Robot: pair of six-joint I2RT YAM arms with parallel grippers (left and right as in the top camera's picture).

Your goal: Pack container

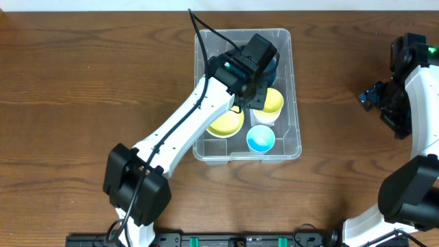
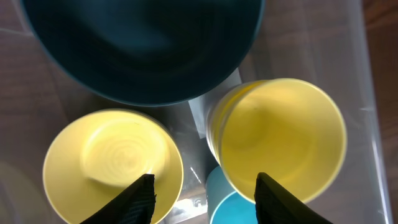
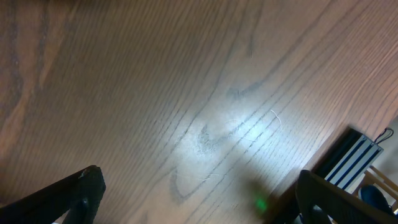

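The clear plastic container (image 1: 295, 140) stands at the table's middle. Inside it are a yellow bowl (image 1: 226, 123), a yellow cup (image 1: 272, 104), a light blue cup (image 1: 261, 139) and a dark blue bowl (image 1: 273, 65), mostly hidden under my left arm. My left gripper (image 1: 255, 96) hangs over the container, open and empty. In the left wrist view its fingers (image 2: 202, 196) straddle the gap between the yellow bowl (image 2: 106, 155) and the yellow cup (image 2: 280, 137), with the dark blue bowl (image 2: 149, 50) beyond and the light blue cup (image 2: 230, 202) below. My right gripper (image 3: 199, 193) is open over bare wood.
The right arm (image 1: 405, 96) rests at the table's far right edge. The right wrist view shows wood grain and a striped object (image 3: 351, 155) off the table's edge. A black rail (image 1: 206, 240) runs along the front.
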